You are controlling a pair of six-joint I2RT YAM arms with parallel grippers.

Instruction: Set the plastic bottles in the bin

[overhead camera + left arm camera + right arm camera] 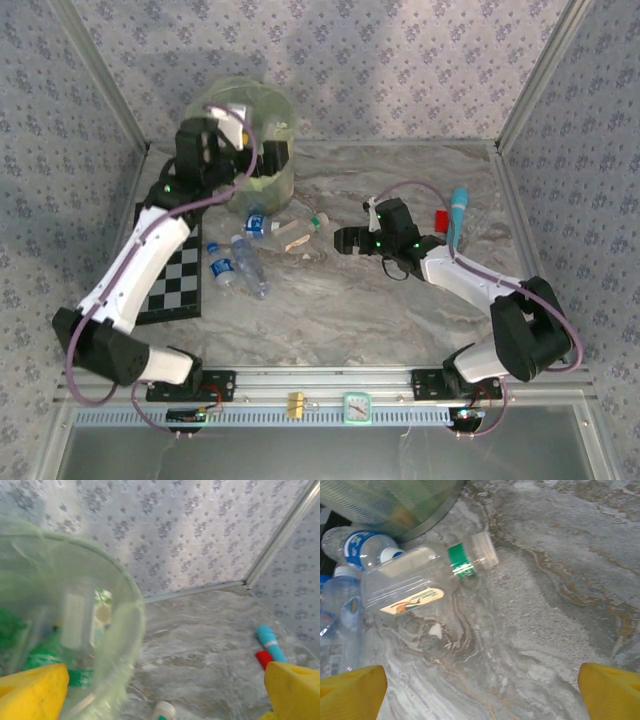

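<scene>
Beside the bin (262,150), plastic bottles (251,268) are seen lying on the table (400,300). Left gripper (160,695) and right gripper (480,692) are held wide, empty. The clear bottle (405,577) is probably light and slick; its mid-body should be pinched gently.

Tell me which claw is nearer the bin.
Left. The left claw is over the rim of the bin; the right claw is apart from it, above the table near loose bottles.

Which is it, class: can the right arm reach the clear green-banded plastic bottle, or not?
Probably yes: the right pincer is open, facing the clear green-banded plastic bottle, with bare marble tabletop between them.
</scene>
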